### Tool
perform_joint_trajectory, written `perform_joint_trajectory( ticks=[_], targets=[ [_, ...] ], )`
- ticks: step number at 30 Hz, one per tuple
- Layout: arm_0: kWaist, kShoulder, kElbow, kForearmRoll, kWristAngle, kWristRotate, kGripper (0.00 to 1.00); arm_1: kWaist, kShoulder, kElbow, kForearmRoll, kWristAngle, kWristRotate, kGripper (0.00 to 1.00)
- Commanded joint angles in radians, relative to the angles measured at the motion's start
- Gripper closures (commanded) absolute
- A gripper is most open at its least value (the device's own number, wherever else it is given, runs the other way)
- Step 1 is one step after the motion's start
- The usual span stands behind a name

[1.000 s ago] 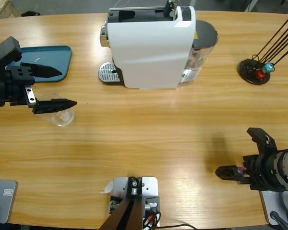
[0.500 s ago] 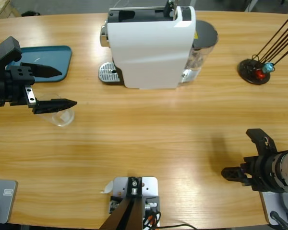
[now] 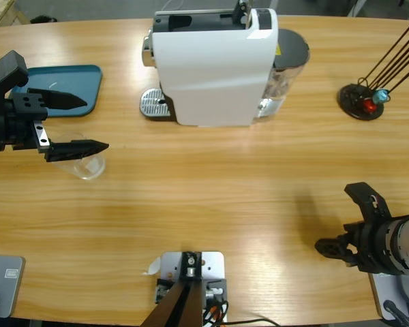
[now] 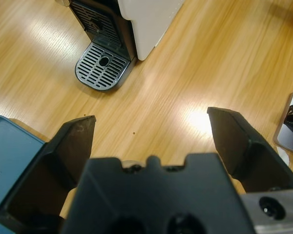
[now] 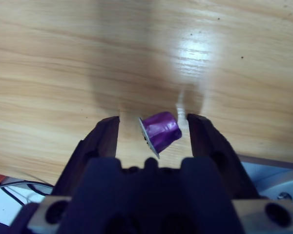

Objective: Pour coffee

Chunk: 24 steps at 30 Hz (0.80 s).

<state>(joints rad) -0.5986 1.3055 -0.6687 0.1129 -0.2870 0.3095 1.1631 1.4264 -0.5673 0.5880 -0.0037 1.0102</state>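
High view: no legible brand or writing seen. One white coffee machine (image 3: 215,65), one teal tray (image 3: 82,82), one clear glass (image 3: 87,163) under spread left gripper (image 3: 71,124); coffee indiscernible.
Left wrist view: one drip grate (image 4: 101,66) seen.
Right wrist view: one purple capsule (image 5: 160,132) seen between parted jaws of right gripper (image 5: 154,134), contact unclear.

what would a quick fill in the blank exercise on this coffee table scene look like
1. The capsule lying between the right gripper jaws is coloured ____.
2. The tray near the left gripper is coloured ____.
3. The coffee machine has a body coloured ____.
4. The clear glass stands below the ____ gripper.

Missing words: purple; blue; white; left
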Motion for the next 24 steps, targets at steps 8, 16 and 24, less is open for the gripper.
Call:
perform_joint_trajectory(
  ticks=[8,16,24],
  targets=[
    [0.016,-0.027,0.008,0.0,-0.004,0.003,0.013,0.044,0.063,-0.04,-0.007,0.014,-0.004,0.492],
    [0.016,-0.026,0.008,0.0,-0.006,0.003,0.013,0.044,0.05,-0.037,-0.074,-0.024,-0.014,0.447],
    [0.016,-0.023,0.008,0.001,-0.009,0.003,0.013,-0.039,0.134,-0.105,-0.07,0.042,0.128,0.237]
  ],
)
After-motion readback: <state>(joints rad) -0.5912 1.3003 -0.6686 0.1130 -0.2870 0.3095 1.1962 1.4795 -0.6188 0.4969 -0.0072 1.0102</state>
